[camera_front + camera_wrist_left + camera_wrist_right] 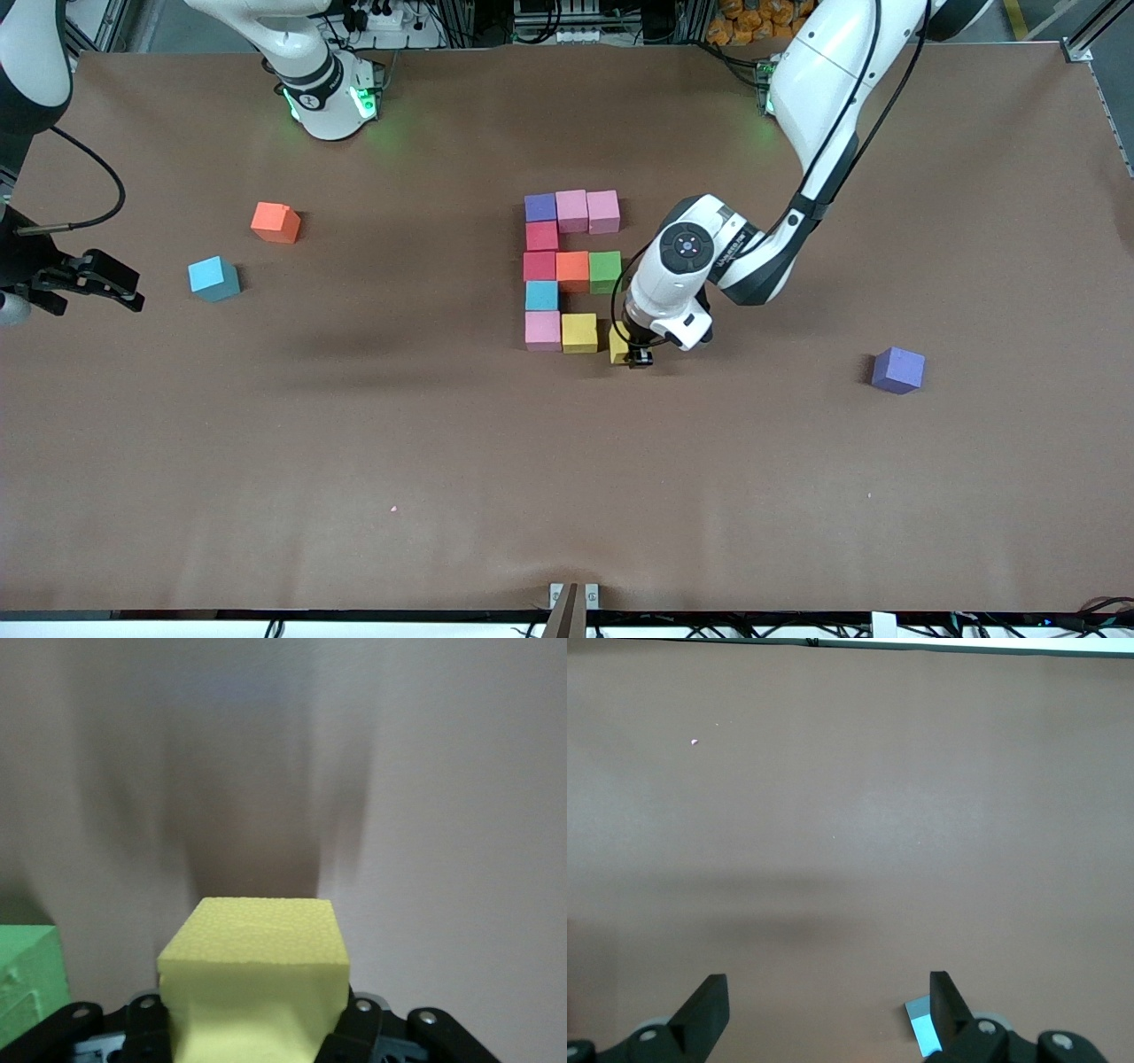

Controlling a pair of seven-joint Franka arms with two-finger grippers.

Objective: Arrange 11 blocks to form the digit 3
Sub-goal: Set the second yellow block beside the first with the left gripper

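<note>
**Last cube of the low bar going in**

L gripper [640, 358] is clamped on a yellow cube [618, 343], jaws narrow, pinching its sides; wrist view shows the same cube [255, 979] filling the space between the fingers, green cube [27, 979] at the edge. Held cube sits just beside the second yellow [579, 332], at the end of the bar nearest the front camera, w/ a thin gap showing. Can't tell if it rests on the table [354, 461] yet.

Figure so far: purple [539, 207] + 2 pink on the farthest bar, red column, orange [572, 270] + green [605, 270] mid bar, blue [541, 295], pink corner [542, 330].

Step in hand, by my read: placing the 11th cube. Next needs: nudge it flush vs the yellow neighbour, square to the row, set down, then open & lift straight up so nothing shifts.

R gripper [89, 282] waits, jaws wide, empty, over the R arm's end of the table near a spare blue cube [213, 278]. Spare orange [275, 222] & spare purple [897, 369] lie well apart from the figure.
</note>
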